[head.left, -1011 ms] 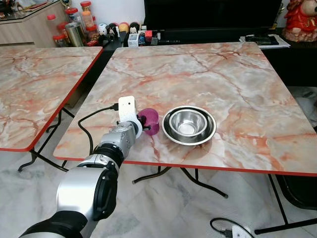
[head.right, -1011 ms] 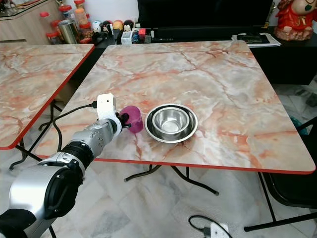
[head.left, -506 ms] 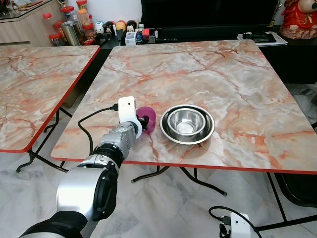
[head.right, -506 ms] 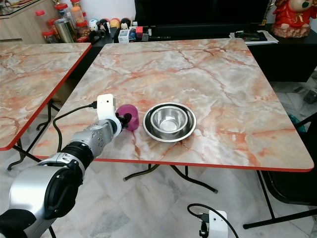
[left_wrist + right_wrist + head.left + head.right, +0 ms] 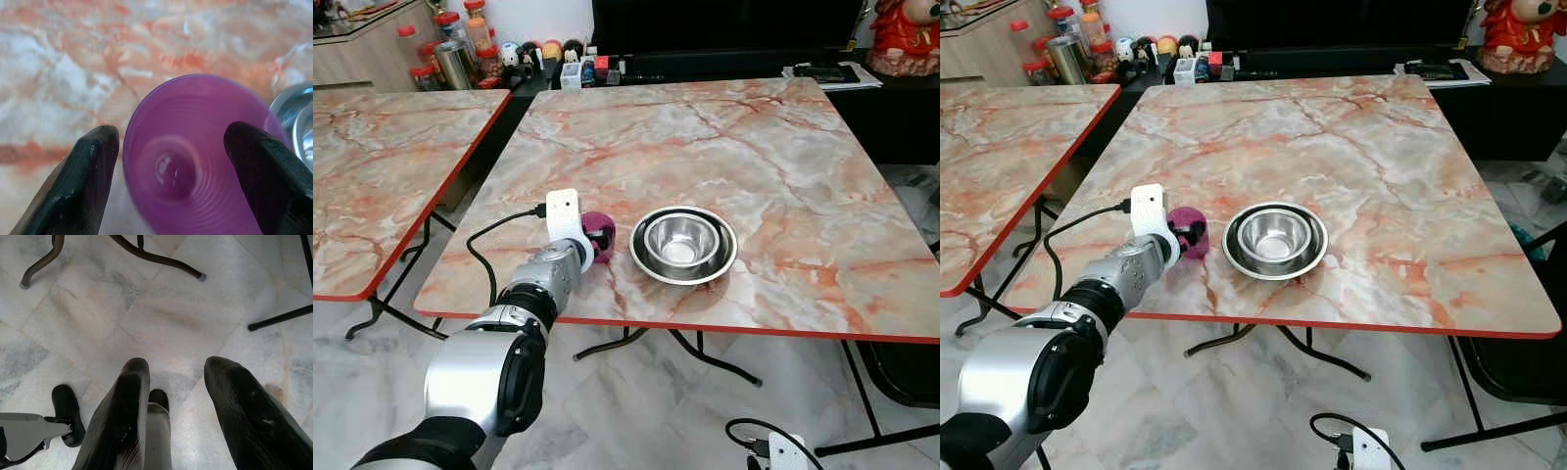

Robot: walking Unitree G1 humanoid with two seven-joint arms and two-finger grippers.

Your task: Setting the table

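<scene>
Here is our left pincer point(image 5: 171, 161), reached out over the near-left part of the marble worktop point(image 5: 773, 166), and its two black fingers point(image 5: 73, 186) stand spread either side of a purple cup point(image 5: 195, 156). The cup stands upright with its mouth up, so we look straight down to its ribbed bottom. One finger sits just beside the rim and the other overlaps it, but we cannot tell whether either is pressing on the plastic. From our head view the purple cup point(image 5: 599, 231) rests on the worktop just beside a steel dish with a smaller steel bowl point(image 5: 682, 242) nested in it, the two near each other but apart. Our right pincer point(image 5: 171, 396) hangs low over the pale tiled floor point(image 5: 146, 318), fingers parted with nothing between them, the table legs point(image 5: 161, 259) beyond. Farther out, a second marble table point(image 5: 382, 157) stands to the left, and jars and small figures point(image 5: 470, 49) crowd the back shelf.
</scene>
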